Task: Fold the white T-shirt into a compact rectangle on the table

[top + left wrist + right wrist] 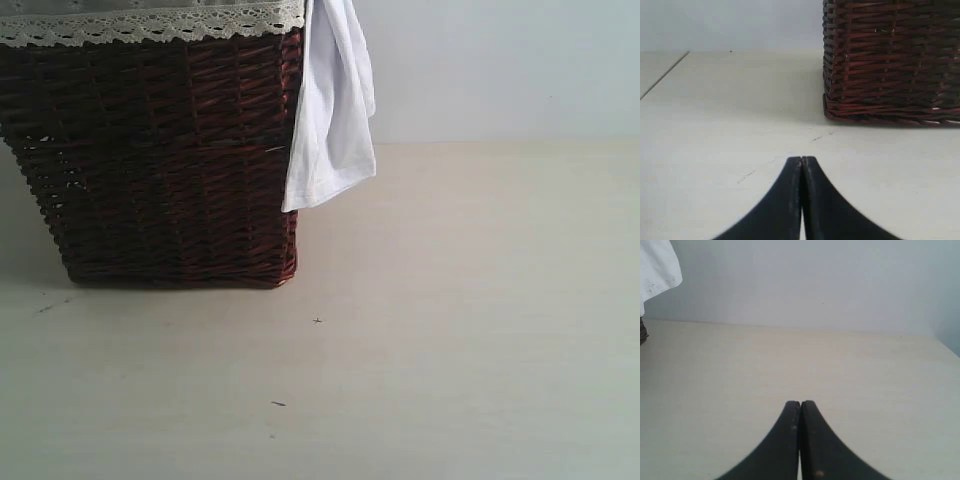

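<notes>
A dark wicker basket point(170, 160) stands at the back left of the table point(470, 330), its reddish-brown weave tapering a little toward the base. A band of white lace trim point(150, 22) runs along its upper edge. The white T-shirt point(335, 110) is not on the table. It hangs out of the basket over the right-hand corner, a limp fold of plain white cloth draped down the outside of the weave and ending partway down the basket's side, clear of the tabletop. Only this hanging part shows, and no lettering or tag is visible on it.

The pale beige table stretches wide to the right and toward the front, meeting a pale grey-white wall point(500, 60) behind. A couple of tiny dark specks point(317, 321) lie on the surface in front of the basket.

The left gripper point(801, 161) sits well above the table with its two black jaws pressed flat together, nothing between them. The basket's lower corner is ahead of it and a little to one side, well apart from the tips. The right gripper point(800, 404) is likewise fully closed and holds nothing, its jaws meeting in a thin seam above bare tabletop. From its camera a corner of the T-shirt shows at the edge of the picture, far from the jaws, with a sliver of the basket beneath it.
</notes>
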You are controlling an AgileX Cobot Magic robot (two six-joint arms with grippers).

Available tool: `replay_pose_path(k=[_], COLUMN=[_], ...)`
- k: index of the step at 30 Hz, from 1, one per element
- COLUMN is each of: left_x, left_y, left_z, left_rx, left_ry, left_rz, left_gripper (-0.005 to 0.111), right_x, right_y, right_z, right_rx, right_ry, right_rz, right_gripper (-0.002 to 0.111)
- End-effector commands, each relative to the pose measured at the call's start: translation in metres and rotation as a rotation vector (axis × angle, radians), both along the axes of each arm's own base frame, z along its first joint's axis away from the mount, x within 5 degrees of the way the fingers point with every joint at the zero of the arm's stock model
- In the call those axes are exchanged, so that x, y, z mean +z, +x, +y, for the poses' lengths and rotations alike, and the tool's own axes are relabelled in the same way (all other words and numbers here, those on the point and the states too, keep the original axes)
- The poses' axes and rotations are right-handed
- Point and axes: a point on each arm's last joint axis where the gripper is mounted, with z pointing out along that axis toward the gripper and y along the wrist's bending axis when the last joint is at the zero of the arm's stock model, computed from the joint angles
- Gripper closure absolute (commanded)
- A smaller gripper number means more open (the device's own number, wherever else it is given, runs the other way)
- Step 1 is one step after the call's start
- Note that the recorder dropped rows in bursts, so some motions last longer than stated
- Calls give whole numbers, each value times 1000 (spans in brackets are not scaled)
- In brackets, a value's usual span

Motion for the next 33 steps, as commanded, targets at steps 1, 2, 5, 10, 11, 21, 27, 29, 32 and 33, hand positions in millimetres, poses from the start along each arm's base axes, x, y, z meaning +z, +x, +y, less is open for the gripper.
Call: replay_pose_path(k=[1, 2, 5, 10, 11, 21, 27, 29, 32, 33], left_x=[1, 1, 1, 1, 1, 1, 2, 4, 11, 13], left_y=[0, 0, 0, 0, 0, 0, 0, 1, 2, 2], left_z=[0, 0, 0, 0, 0, 0, 0, 0, -1, -1], left_rx=[-1, -1, -1, -1, -1, -1, -9, -5, -6, -5], left_ry=[-3, -3, -3, -3, -3, 7, 42, 24, -12, -30], left_rz=[-15, -15, -15, -15, -15, -14, -20, -45, -125, -155], left_gripper=[106, 106, 106, 106, 106, 106, 106, 106, 106, 106], right_x=[-1, -1, -1, -1, -1, -1, 3, 3, 8, 11], right_y=[0, 0, 0, 0, 0, 0, 0, 1, 1, 1], right_z=[0, 0, 0, 0, 0, 0, 0, 0, 0, 0], right_rx=[-3, -3, -3, -3, -3, -3, -1, 0, 4, 6], right_ry=[-10, -10, -10, -10, -10, -13, -14, -14, -20, -21], right_rz=[-7, -7, -7, -7, -7, -7, -45, -51, -105, -137], right_gripper=[108, 108, 108, 108, 108, 108, 108, 108, 108, 108])
